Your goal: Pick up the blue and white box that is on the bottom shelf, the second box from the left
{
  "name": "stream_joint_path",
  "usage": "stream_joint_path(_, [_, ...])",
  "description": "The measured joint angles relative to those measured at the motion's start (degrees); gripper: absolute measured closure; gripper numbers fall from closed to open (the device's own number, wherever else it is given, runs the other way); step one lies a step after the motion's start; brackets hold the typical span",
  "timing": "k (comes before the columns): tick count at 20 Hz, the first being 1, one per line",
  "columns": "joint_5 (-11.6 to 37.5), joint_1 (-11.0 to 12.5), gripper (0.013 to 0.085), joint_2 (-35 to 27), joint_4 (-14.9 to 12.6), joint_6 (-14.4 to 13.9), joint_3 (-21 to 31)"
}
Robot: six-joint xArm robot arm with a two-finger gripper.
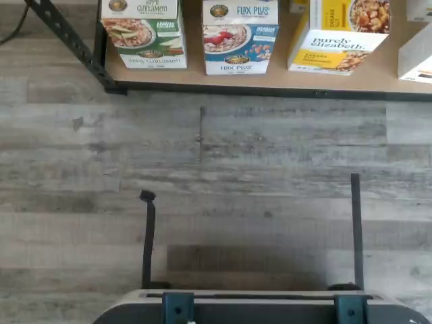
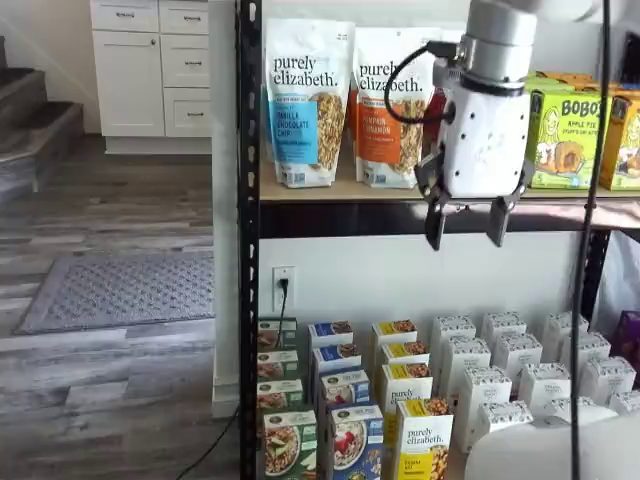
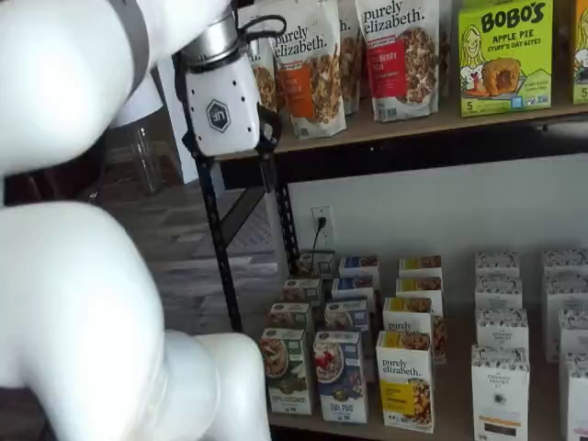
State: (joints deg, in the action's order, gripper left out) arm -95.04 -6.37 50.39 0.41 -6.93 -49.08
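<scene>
White-bodied gripper [image 2: 466, 222] with two black fingers, spread apart, empty, hanging high near the granola-bag level, well above the target. Dark blue and white cereal carton [image 3: 340, 377] upright at front of bottom shelf [image 3: 441, 424], between green-and-white carton [image 3: 287, 371] and yellow-and-white carton [image 3: 405, 380]. Approach step, nothing grasped yet. Next, likely: descend, line up with the blue carton, straddle its sides without nudging neighbours.

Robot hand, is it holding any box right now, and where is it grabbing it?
Nothing is held. The gripper hangs open and empty in front of the upper shelf, while the blue and white box stands untouched on the bottom shelf.
</scene>
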Motion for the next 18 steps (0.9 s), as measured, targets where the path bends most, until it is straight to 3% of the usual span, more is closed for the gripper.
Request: stream_joint_path(18, [14.3,-1.9,0.0130,-3.8,-0.4,-2.0,10.4])
